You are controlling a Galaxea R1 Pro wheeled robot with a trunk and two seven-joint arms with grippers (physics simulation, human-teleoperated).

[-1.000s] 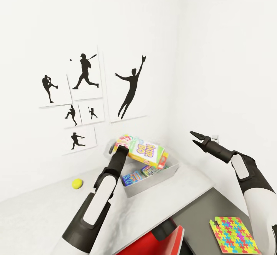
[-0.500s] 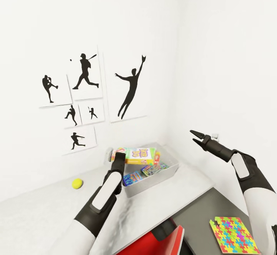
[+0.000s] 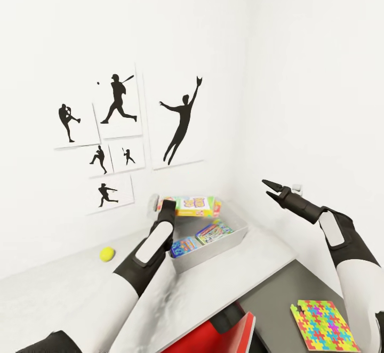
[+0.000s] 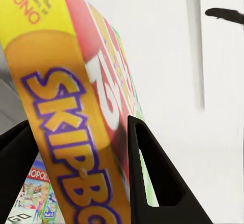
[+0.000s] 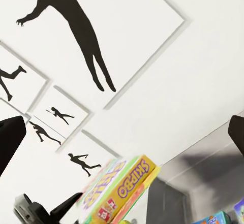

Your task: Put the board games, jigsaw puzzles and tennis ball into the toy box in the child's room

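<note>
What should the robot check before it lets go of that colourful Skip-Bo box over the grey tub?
1. Left gripper shut on the Skip-Bo box: ok.
2. Box above the toy box: ok.
3. Box level with the games already inside: cannot tell; it seems tilted.
4. Room left in the tub: ok, two board games lie flat.
5. Right gripper open and apart: ok.
6. Tennis ball and jigsaw puzzle stowed: not ok.

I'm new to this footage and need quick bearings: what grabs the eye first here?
The black sports silhouette pictures on the white wall stand out most. Below them, the left gripper holds the yellow Skip-Bo game box over the grey toy box, which already contains colourful games. A tennis ball sits on the table, and a jigsaw puzzle lies on the darker section.
</note>
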